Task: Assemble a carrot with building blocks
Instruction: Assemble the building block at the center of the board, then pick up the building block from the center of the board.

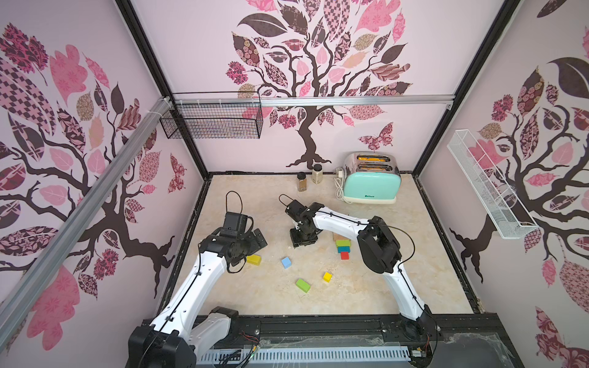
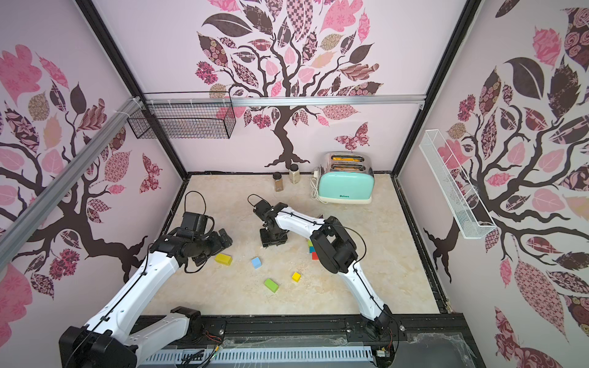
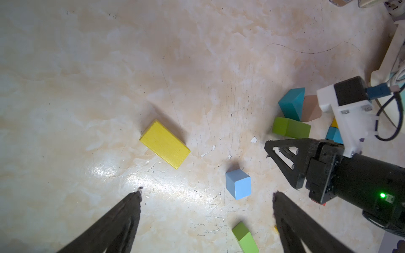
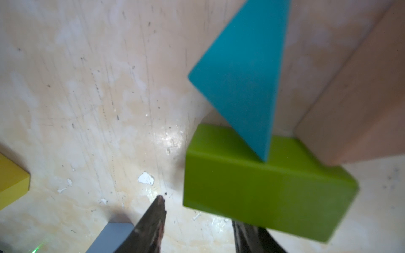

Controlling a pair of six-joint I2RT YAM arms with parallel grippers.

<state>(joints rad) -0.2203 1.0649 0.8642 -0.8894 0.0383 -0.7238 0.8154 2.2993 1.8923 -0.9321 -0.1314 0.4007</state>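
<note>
Step in hand, as judged: fetching a further piece for the carrot.

Right gripper: low over the marble-look tabletop, jaws partly apart, nothing between them but bare surface. One finger in plain sight, the tip of its partner hidden behind a lime-green wooden brick. Touching that brick or not: cannot tell. Crowded against the brick's far side: a teal triangular wedge and a bare-wood block.

Left gripper: released, jaws at full spread, empty. Hangs above the table near a yellow wooden brick and a light-blue cube, gripping neither.

Probably the carrot so far, in a top view: a short row of blocks, bare wood, green, teal and red, flat on the table, touching, narrowing toward the red end, beside the right arm's elbow.

Loose stock nearer the robot: small yellow cube, second green brick.

Next move calls for: a sideways shift to set the lime-green brick squarely between the jaws, a close across its narrow faces, and a lift clear.

In the way: wedge and bare-wood block pressed close, easily nudged.

Bystanders, well apart at the back wall: two spice jars, mint-green toaster. On the walls: black wire basket, white wire rack.
</note>
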